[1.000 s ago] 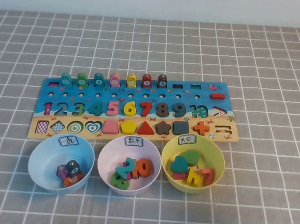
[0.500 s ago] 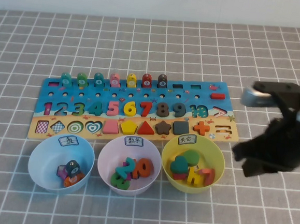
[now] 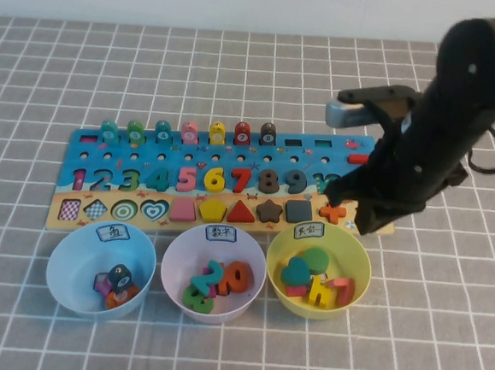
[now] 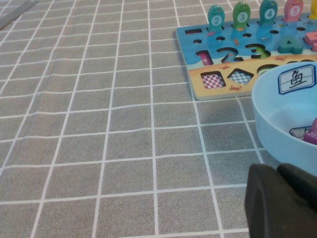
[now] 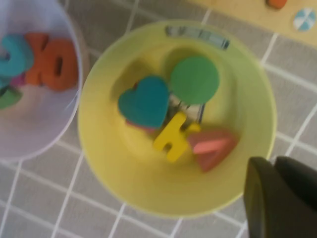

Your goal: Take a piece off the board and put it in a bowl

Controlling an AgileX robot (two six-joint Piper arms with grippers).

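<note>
Orange plus piece (image 3: 332,212) sits in its slot on the board (image 3: 88,142), just behind the yellow bowl (image 3: 355,283). Looks light, stiff, thin; pinch across two arms. Right tool (image 3: 373,221) above it, left tool (image 4: 282,203) beside blue bowl (image 4: 272,124); can't tell either's opening.

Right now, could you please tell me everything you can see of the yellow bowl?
The yellow bowl is pale, round, plastic-looking, and stands upright on the checked cloth just in front of the board, rightmost of three bowls. A small handwritten label sits on its far rim. Inside lie a teal heart, a green disc, and yellow and orange pieces. The right pincer hovers near its far rim.
</note>
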